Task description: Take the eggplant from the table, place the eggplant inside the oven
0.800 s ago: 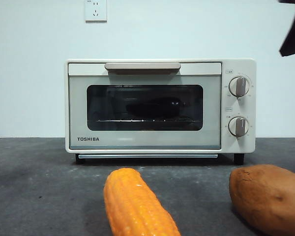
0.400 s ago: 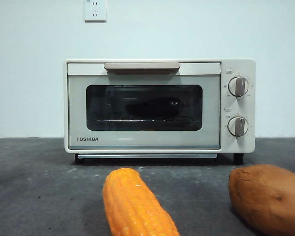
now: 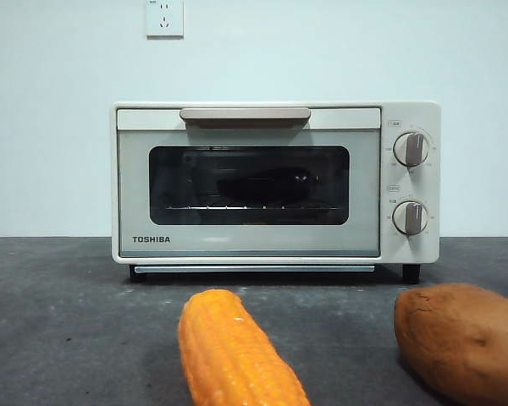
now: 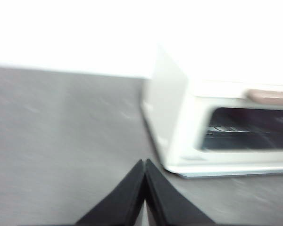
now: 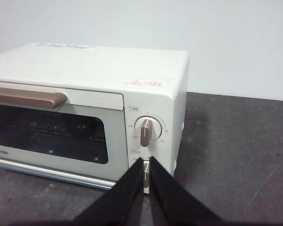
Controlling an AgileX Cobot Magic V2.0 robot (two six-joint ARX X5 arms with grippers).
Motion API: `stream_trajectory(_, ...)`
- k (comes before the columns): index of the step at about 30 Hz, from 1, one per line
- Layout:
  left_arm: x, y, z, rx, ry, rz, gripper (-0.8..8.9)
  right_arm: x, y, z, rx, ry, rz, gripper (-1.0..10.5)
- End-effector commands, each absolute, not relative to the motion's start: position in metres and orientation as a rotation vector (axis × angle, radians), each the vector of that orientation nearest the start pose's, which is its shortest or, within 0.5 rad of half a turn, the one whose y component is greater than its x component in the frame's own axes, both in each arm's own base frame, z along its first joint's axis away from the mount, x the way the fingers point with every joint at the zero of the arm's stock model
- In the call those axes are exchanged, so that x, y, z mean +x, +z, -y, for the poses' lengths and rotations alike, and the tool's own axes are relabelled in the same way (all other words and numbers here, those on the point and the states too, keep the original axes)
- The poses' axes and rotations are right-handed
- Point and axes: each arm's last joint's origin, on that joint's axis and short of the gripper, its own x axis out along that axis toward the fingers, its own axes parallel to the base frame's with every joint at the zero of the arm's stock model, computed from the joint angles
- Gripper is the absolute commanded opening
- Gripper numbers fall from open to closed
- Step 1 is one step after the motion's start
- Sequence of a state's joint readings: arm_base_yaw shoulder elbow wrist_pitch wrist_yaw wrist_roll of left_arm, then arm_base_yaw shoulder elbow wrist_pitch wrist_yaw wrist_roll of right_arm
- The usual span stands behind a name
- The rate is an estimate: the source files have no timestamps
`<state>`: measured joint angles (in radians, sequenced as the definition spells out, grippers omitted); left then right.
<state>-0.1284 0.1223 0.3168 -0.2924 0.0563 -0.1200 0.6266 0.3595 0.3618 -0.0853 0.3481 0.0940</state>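
Tools point(image 5: 145, 162) empty; eggplant point(image 3: 267, 184) inside oven point(image 3: 275, 182)

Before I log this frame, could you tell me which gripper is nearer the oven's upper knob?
Right. The right gripper, shut, is nearer the upper knob; the left gripper, shut, is off the oven's opposite end, beyond its side wall.

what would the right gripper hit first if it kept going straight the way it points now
Probably the oven: the shut right gripper points at its knob panel, roughly at the lower knob. Depth is unclear.
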Motion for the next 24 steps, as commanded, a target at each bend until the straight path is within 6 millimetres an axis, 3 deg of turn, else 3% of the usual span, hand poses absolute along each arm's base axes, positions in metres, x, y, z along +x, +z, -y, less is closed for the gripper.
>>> stream_trajectory(1, 0.079, 0.213, 0.008, -0.056, -0.138, -0.049, 0.06, 0.097, 0.251, -0.058, 0.070, 0.276, -0.077, 0.0)
stream_trajectory(14, 0.094, 0.150, 0.005, -0.059, -0.088, -0.220, 0.06, 0.097, 0.254, -0.058, 0.084, 0.274, -0.050, 0.0)
stream_trajectory(24, 0.095, 0.153, 0.005, -0.062, -0.088, -0.166, 0.06, 0.097, 0.254, -0.058, 0.084, 0.273, -0.050, 0.0)
